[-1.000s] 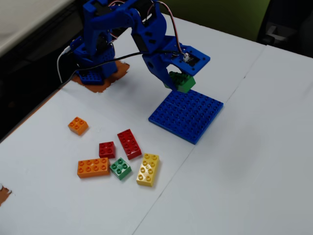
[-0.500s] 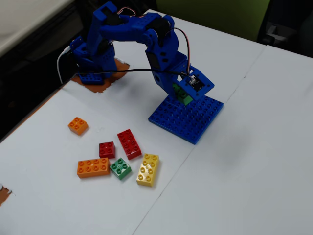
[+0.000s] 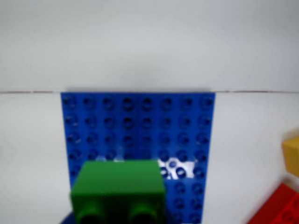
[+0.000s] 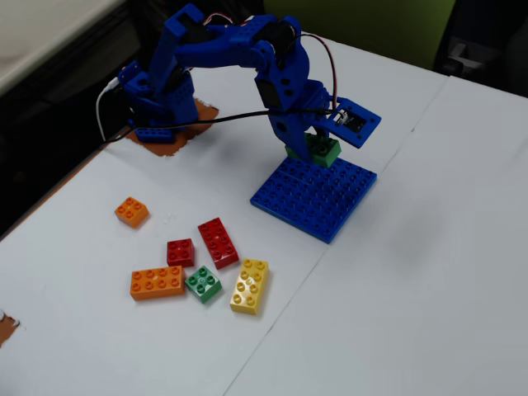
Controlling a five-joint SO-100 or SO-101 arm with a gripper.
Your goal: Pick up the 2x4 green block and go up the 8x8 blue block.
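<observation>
My fingers (image 4: pixel 318 147) grip the rectangular green plastic brick (image 3: pixel 119 189) at centre frame over the flat blue studded baseplate (image 4: pixel 318 198); lowering it squarely comes next.

two green bricks (image 4: pixel 203 285), two orange (image 4: pixel 157 282), two red (image 4: pixel 218 242)

A white surface (image 4: pixel 429 272) fills the fixed view, with a thin seam (image 4: pixel 346 214) running across it. A green panel (image 4: pixel 371 25) stands behind its far edge. Dark floor (image 4: pixel 49 107) lies to the left. Light is even.
</observation>
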